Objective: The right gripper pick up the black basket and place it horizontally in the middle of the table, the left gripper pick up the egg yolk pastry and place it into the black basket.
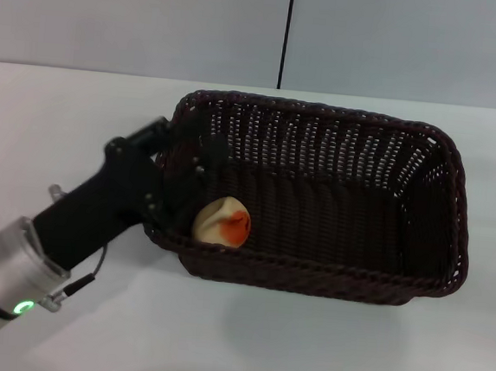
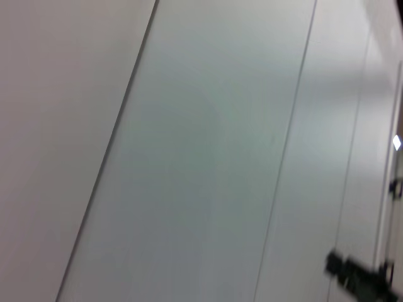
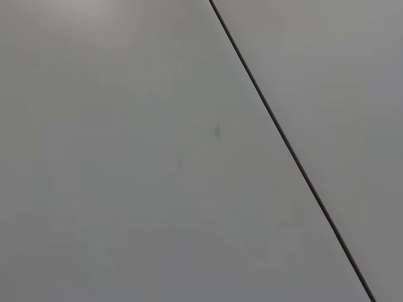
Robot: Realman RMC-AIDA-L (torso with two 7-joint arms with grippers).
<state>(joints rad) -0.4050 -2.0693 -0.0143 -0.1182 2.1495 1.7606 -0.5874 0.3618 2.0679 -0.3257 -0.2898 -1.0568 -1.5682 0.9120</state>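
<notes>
Wicker black basket [image 1: 333, 202], egg yolk pastry [image 1: 223, 222] inside, wrist views only wall

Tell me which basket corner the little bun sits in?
The egg yolk pastry sits in the black basket's near-left corner, beside the left gripper, unlike the three bare corners.

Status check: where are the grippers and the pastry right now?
Left gripper reaching over the black basket's left wall, at the egg yolk pastry. Pastry inside the basket, near-left corner. Right gripper out of view. Basket on the table, nothing in the way.
</notes>
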